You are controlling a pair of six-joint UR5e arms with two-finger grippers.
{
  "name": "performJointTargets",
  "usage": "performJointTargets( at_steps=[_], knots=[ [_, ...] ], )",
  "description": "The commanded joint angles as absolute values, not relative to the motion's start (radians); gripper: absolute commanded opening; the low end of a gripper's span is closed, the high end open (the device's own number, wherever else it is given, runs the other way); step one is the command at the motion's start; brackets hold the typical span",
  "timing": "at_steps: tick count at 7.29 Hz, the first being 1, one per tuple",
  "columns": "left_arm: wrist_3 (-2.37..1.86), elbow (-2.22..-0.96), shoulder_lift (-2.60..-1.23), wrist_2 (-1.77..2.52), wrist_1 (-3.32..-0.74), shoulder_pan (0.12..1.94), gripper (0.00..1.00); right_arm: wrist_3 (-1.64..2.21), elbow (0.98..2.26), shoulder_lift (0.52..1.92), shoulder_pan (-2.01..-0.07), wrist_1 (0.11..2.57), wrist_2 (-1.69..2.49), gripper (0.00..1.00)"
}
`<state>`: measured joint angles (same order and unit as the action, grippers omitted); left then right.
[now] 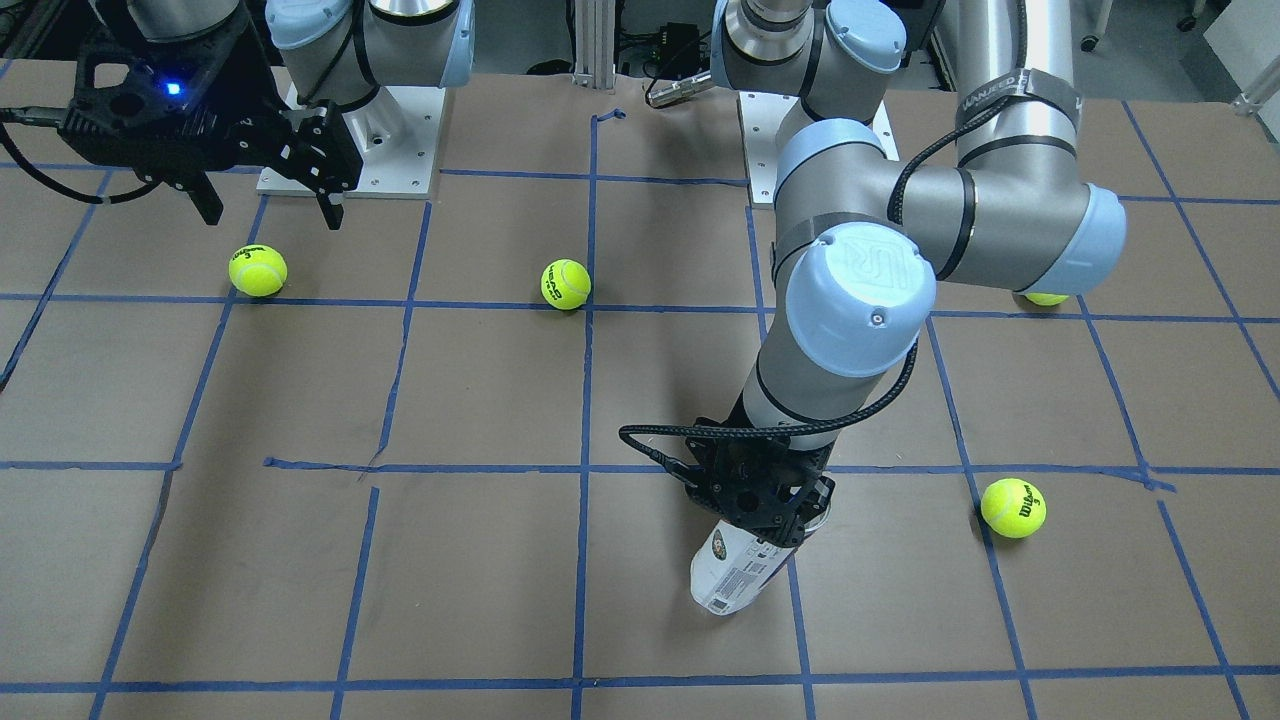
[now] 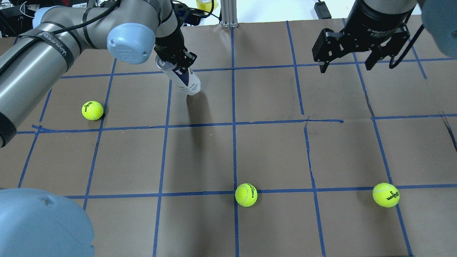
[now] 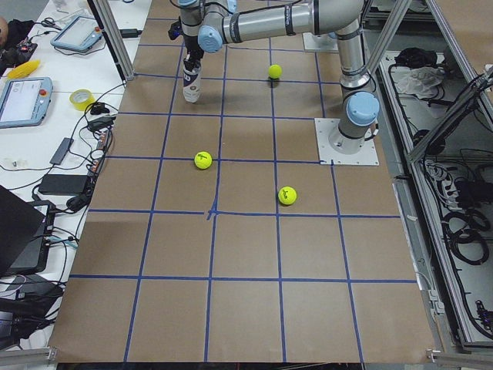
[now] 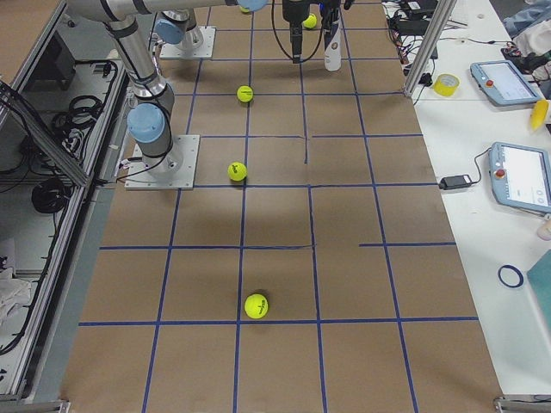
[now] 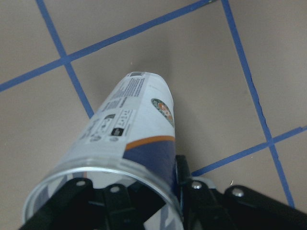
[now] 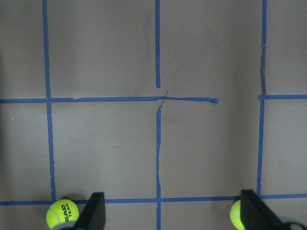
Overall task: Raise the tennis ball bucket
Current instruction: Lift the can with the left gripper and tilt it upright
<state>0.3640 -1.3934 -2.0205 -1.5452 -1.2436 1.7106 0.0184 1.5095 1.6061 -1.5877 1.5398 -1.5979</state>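
The tennis ball bucket [image 2: 185, 80] is a clear tube with a white-and-dark-blue label. My left gripper [image 2: 175, 60] is shut on its upper, open end and holds it tilted. In the front view the bucket [image 1: 733, 572] slants down from the left gripper [image 1: 772, 505]; I cannot tell whether its lower end touches the table. The left wrist view looks down along the bucket [image 5: 139, 129], which looks empty, with its metal rim between the jaws. My right gripper [image 2: 347, 67] is open and empty, high above the far right of the table; it also shows in the front view [image 1: 272, 215].
Loose tennis balls lie on the brown, blue-taped table: one by the left arm [image 2: 92, 110], one near the middle front [image 2: 246, 194], one at the right front [image 2: 385, 195]. A fourth ball [image 1: 1046, 298] is half hidden under the left arm's elbow.
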Motion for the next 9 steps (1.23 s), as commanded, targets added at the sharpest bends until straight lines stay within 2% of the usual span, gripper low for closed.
performJointTargets(
  at_steps=[1,2,3,6,9],
  knots=[
    [0.388,-1.391,-2.034,-1.572,-1.278,1.733,0.00,0.020,1.508,1.605,-1.588,1.545,-1.603,1.00],
    [0.387,-1.391,-2.034,-1.571,-1.301,1.739,0.29,0.020,1.508,1.606,-1.586,1.545,-1.603,1.00],
    [0.385,-1.390,-2.034,-1.563,-1.314,1.744,0.68,0.020,1.508,1.606,-1.586,1.543,-1.603,1.00],
    [0.373,-1.355,-2.026,-1.560,-1.357,1.750,1.00,0.018,1.508,1.606,-1.586,1.543,-1.601,1.00],
    [0.287,-1.279,-1.939,-1.552,-1.497,1.746,1.00,0.020,1.508,1.606,-1.586,1.543,-1.601,1.00]
  ],
)
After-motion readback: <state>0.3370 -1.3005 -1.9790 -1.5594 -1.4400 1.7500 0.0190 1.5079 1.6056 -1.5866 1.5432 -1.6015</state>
